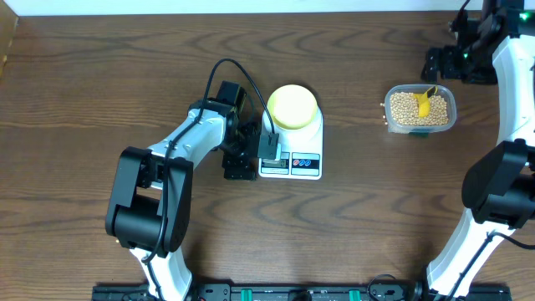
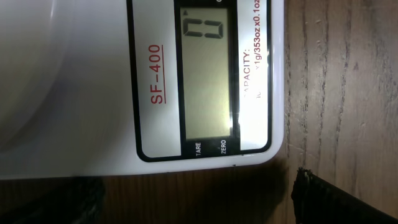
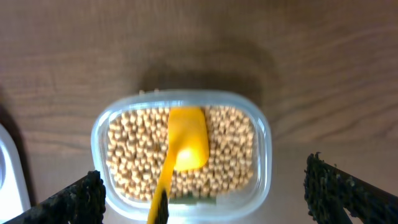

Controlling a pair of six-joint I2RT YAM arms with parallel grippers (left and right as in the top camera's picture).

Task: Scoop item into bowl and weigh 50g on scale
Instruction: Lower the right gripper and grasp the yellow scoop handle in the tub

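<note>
On the wooden desk (image 1: pixel 100 84): white digital scale (image 1: pixel 301 159), pale yellow bowl (image 1: pixel 292 107) on its platform; tan beans (image 1: pixel 405 107) and yellow scoop (image 1: pixel 426 102) in clear tub (image 1: pixel 452 117), well apart. Left gripper (image 1: pixel 255 157) released, beside scale display; right gripper (image 3: pixel 211 199) released, above tub.

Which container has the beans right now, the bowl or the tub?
The clear tub, with the scoop lying in it; the yellow bowl on the scale looks empty.
</note>
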